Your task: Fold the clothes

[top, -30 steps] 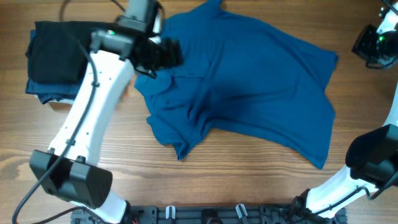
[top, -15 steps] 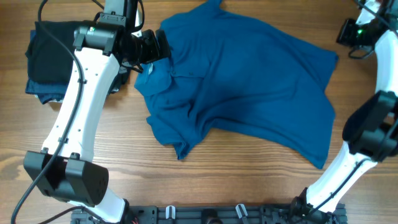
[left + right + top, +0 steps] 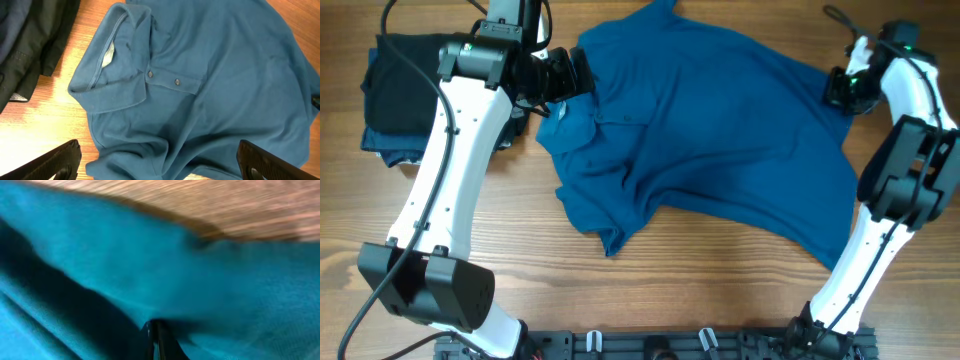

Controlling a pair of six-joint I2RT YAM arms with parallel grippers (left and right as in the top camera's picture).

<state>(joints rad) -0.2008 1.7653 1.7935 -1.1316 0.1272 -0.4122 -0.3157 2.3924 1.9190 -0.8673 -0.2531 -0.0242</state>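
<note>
Left claw (image 3: 570, 76) is hanging wide open high above the collar (image 3: 107, 75) of the shirt (image 3: 720, 130), its two fingertips (image 3: 55, 162) showing at the bottom corners of the wrist view and gripping nothing. The blue shirt is lying front up and rumpled across the middle of the wooden table (image 3: 650, 300), with its collar toward the left and its body spreading toward the right. Two placket buttons (image 3: 150, 74) are facing up (the collar is folding over itself, a pale label showing inside). Right claw (image 3: 840, 88) is sitting at the shirt's far right edge with jaws closed. Its own blurred wrist view is filling with blue cloth and a strip of table, and whether any cloth is being pinched cannot be told. A dark pile (image 3: 405, 95) of folded garments is lying at the table's left end, just beside the collar and partly under the left arm.
</note>
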